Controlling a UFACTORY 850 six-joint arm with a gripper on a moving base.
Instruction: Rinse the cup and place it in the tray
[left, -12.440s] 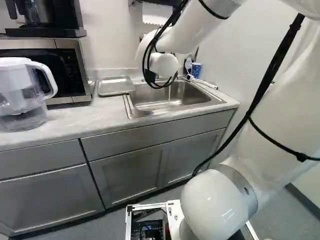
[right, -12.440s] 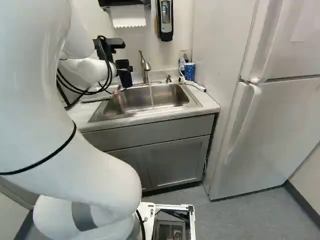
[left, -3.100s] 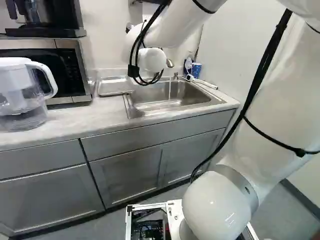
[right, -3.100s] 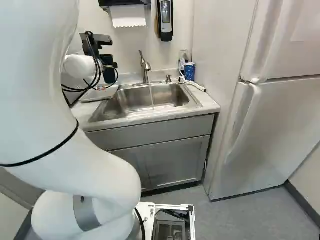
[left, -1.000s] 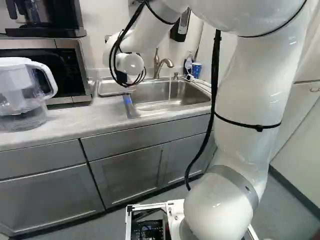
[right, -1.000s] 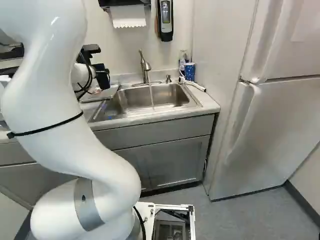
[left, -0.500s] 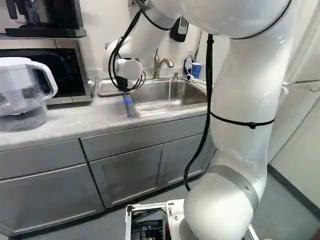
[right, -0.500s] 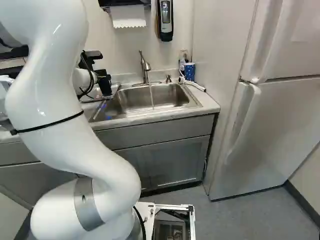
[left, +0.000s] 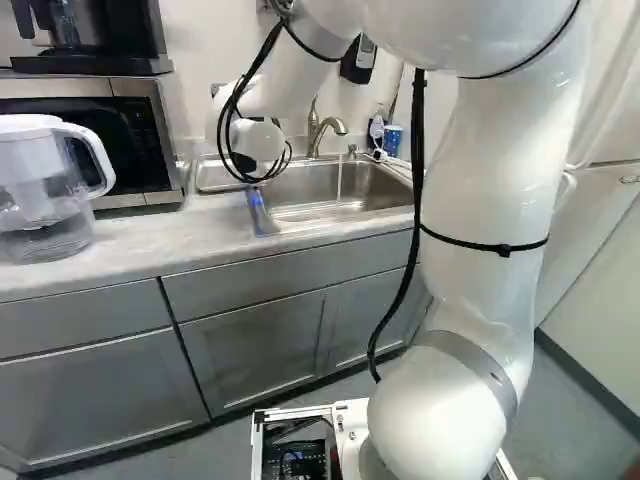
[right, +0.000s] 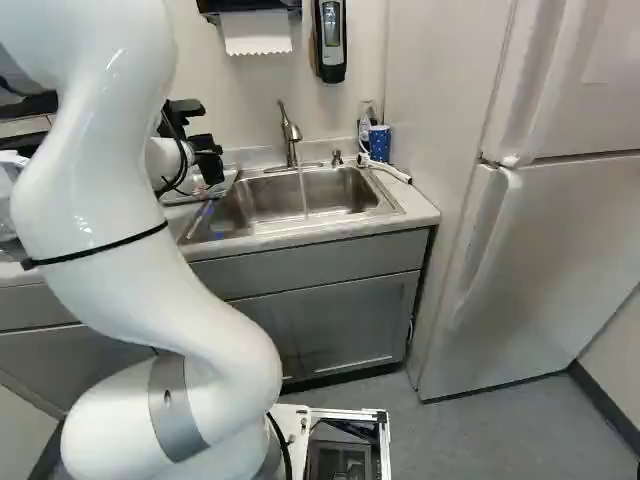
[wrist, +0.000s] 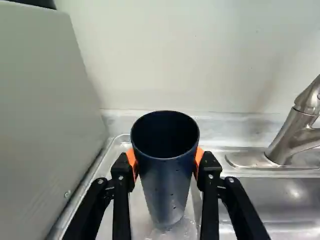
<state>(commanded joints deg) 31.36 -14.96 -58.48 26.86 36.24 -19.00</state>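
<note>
- Two orange pads (wrist: 132, 161) pinch the cup (wrist: 162, 187) from opposite sides; the gripper (right: 206, 148) has it firmly between its fingers.
- The cup is dark blue, its open mouth upward, with small drops of water down its wall.
- Its lower end is over the tray (wrist: 139, 216), where water glistens around the base. Whether base and tray touch, I cannot tell.
- The tray lies on the counter (left: 130, 242), between the microwave (left: 158, 140) and the sink (right: 270, 195).
- From the tap (right: 291, 135), a thin stream of water runs down into the sink, well apart from the cup.
- Blue spots of light show on the sink's edge nearest the tray.
- The arm (right: 90, 190) reaches forward to the tray, at the left of the right base view.
- A clear pitcher (left: 35, 195) stands on the counter before the microwave.
- In the corner past the sink stands a blue patterned tumbler (right: 379, 143); the fridge (right: 550, 230) is at the right of the right base view.
</note>
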